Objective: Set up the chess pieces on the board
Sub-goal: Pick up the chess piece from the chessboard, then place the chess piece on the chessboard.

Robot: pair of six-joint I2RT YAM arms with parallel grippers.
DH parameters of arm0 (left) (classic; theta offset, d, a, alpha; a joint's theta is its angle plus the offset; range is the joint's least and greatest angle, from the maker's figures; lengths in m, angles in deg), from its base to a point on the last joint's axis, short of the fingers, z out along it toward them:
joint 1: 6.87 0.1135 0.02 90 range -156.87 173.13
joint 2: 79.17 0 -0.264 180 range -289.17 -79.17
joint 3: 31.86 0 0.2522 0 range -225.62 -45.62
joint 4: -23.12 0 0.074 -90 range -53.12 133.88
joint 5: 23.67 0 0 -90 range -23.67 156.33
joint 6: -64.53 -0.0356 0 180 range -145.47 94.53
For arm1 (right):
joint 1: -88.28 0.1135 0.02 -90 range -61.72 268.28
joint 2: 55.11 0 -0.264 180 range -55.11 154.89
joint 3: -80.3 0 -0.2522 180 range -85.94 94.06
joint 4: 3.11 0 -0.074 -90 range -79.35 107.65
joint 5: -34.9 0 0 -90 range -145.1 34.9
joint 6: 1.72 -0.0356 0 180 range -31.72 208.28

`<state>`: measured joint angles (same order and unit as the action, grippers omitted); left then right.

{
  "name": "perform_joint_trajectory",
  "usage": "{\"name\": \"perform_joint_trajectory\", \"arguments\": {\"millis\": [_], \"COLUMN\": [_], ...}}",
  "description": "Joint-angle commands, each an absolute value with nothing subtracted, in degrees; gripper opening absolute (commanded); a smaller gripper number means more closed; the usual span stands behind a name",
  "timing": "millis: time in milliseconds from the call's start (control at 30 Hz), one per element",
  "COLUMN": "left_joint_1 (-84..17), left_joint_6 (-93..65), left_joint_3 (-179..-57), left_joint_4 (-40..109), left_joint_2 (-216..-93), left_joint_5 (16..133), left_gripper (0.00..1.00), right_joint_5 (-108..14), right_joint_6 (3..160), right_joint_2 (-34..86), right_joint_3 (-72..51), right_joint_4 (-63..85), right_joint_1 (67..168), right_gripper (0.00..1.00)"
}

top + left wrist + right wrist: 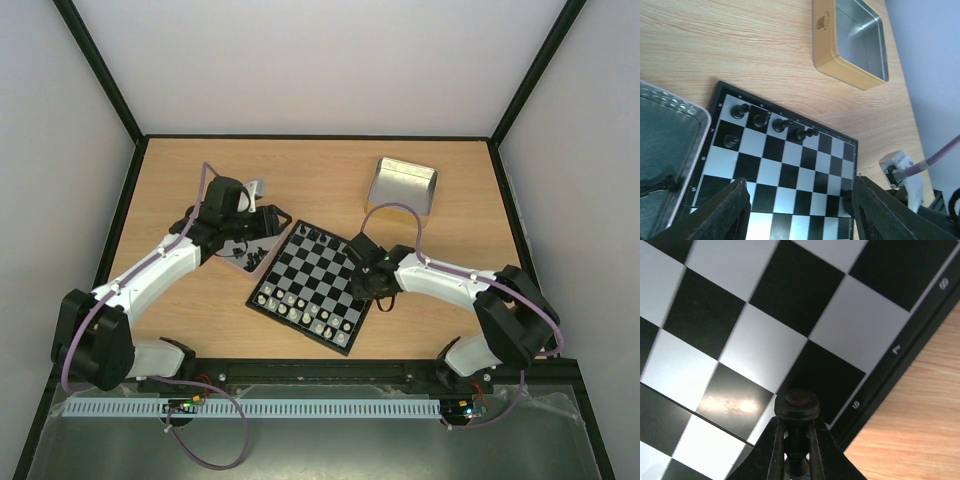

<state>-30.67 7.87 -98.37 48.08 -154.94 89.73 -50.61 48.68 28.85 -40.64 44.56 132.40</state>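
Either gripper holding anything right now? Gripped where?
Right gripper pinches a black chess piece by its slim neck, with the wide round base beyond the fingertips. Left gripper is open, holding nothing.

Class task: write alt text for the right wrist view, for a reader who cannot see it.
The right claw grips a black chess piece by its stem, with the round base facing the camera, at the numbered edge of the board. A strip of wooden table shows at the lower right.

We can see the black piece's base just beyond the right gripper's fingers; the board runs off the left wrist view's bottom edge.
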Motion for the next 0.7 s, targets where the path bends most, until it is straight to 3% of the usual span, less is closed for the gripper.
{"name": "perform_joint_trajectory", "arguments": {"millis": [0, 433, 567, 667], "left_joint_1": [-32.10, -39.62, -39.72, -40.24], "left_joint_6": [11.37, 26.93, 29.63, 31.23], "left_joint_3": [-96.83, -92.34, -91.39, -90.56], "left_joint_4": [43.07, 24.35, 20.11, 18.09], "left_joint_2": [-155.56, -159.27, -160.30, -160.92], "left_joint_5": [96.07, 110.02, 112.54, 113.63], "left_gripper": [0.59, 0.63, 0.60, 0.52], "right_joint_5": [-51.91, -34.59, -31.99, -31.68], "right_joint_6": [55.30, 65.38, 65.79, 65.74], "right_joint_2": [25.82, 16.67, 15.46, 14.82], "right_joint_3": [-38.25, -35.29, -35.79, -35.91], "right_joint_4": [39.18, 25.02, 23.48, 22.76], "right_joint_1": [132.65, 133.72, 133.78, 133.78], "right_gripper": [0.08, 0.06, 0.06, 0.06]}}
